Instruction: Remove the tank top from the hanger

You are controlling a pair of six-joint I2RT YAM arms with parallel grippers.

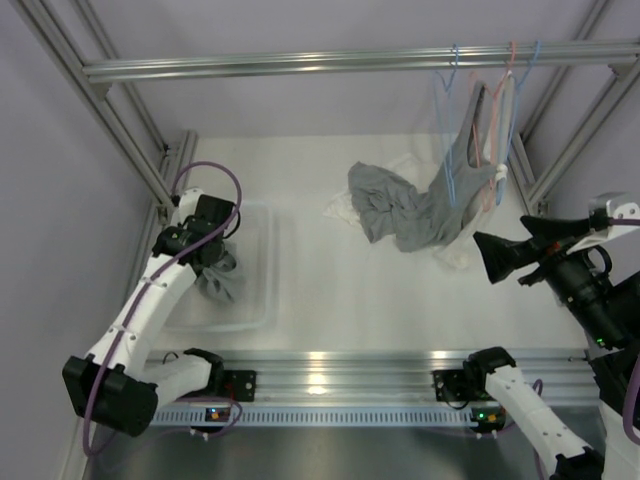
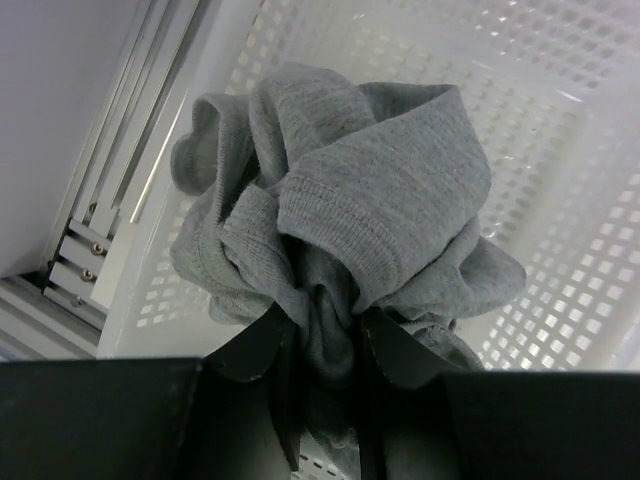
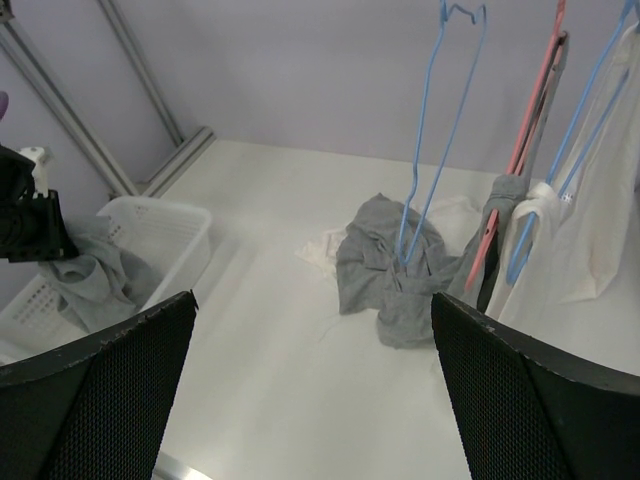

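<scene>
At the far left the left arm [image 1: 150, 300] reaches down into a white perforated basket [image 1: 262, 300], and the left jaws are clenched on a bunched grey garment [image 2: 340, 220], pinching it at its gathered base so the folds bulge out beyond the jaw tips over the basket's floor. Towards the middle of the worktop [image 1: 300, 270] lies a crumpled heap of grey cloth [image 1: 385, 205] with some white cloth [image 1: 338, 208] showing under its edge. Just right of that, hanging from the metal rail [image 1: 300, 65] across the back, are two blue hangers [image 1: 445, 120] and a pink hanger [image 1: 503, 110]. The grey tank top [image 1: 455, 175] is still up there, slung among these hangers, its lower part trailing down onto the worktop against the heap. At the far right the right arm [image 1: 590, 290] points towards the hangers, and the right jaws are spread wide, holding nothing, well short of the cloth.
</scene>
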